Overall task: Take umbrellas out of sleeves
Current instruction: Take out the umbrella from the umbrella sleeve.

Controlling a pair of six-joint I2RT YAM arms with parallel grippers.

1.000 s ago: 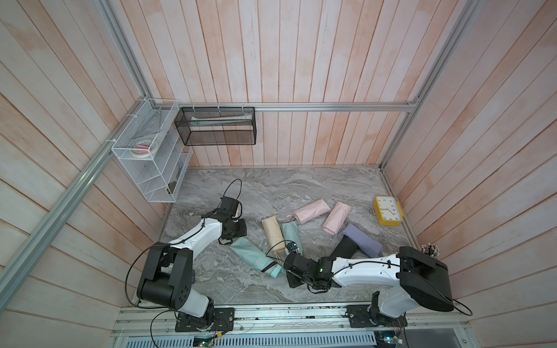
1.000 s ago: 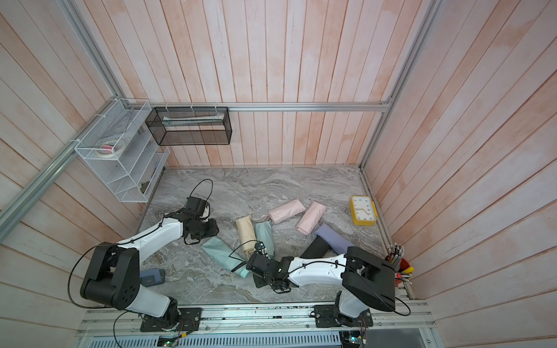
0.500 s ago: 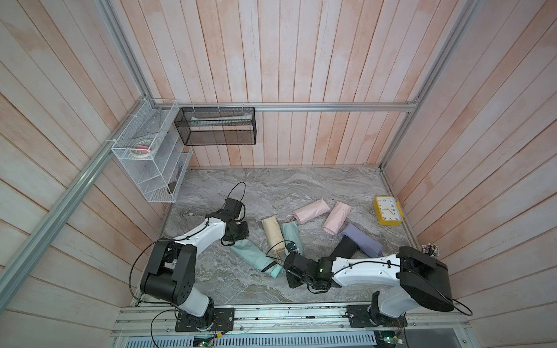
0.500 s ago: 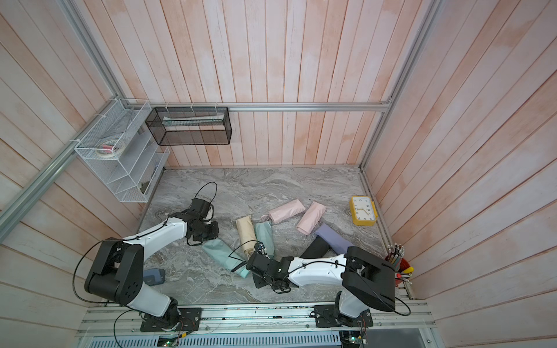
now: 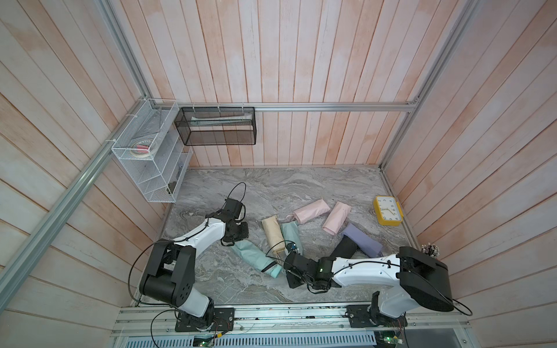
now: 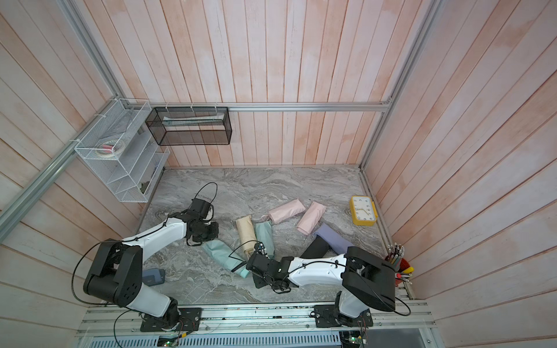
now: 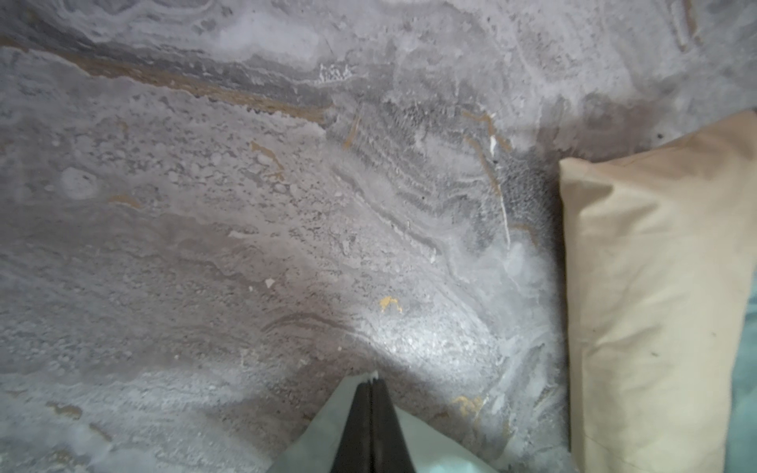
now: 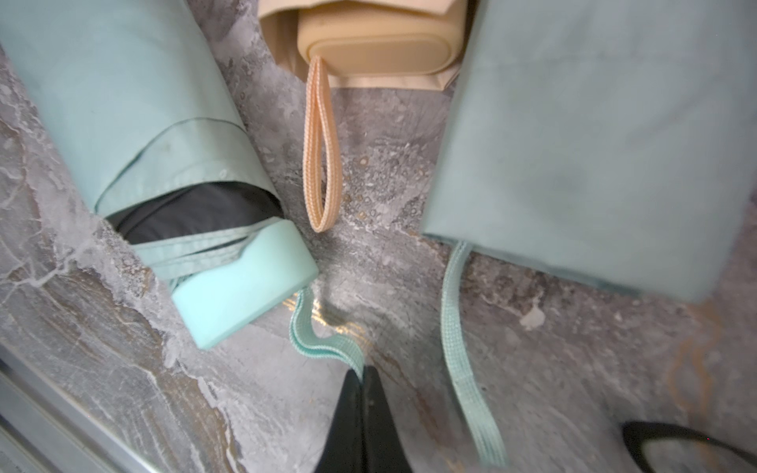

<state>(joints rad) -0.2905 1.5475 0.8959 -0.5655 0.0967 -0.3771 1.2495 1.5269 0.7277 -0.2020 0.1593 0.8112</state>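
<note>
Grey marbled worktop (image 5: 271, 186) fills the floor of a booth walled in pale pink planks. On it, the left pincer (image 7: 372, 383) is pressed together on one end of the mint sleeve (image 7: 317, 448). Its black fingers meet with the pale fabric nipped between them.

That sleeve lies slantwise across the stone toward the right arm. Out of its open mouth pokes the handle of the mint umbrella (image 8: 245, 286), with dark fabric showing just behind it. The rest of the umbrella sits inside the sleeve. The right pincer (image 8: 362, 370) pinches the wrist cord (image 8: 315, 348) that runs from that handle, and the cord bends in a loose wave on the stone.

Just beside the handle lies the cream-yellow umbrella (image 8: 377, 49), its handle and striped loop out of the cream-yellow sleeve (image 7: 655, 286). Next to it rests a second mint sleeve (image 8: 573, 143), with a mint cord trailing from under its edge.

Farther toward the right wall lie two pink sleeves (image 5: 310, 211), then a lavender sleeve (image 5: 361, 242) touching a black sleeve (image 5: 343, 248). A yellow clock (image 5: 388, 211) lies near the wall.
</note>
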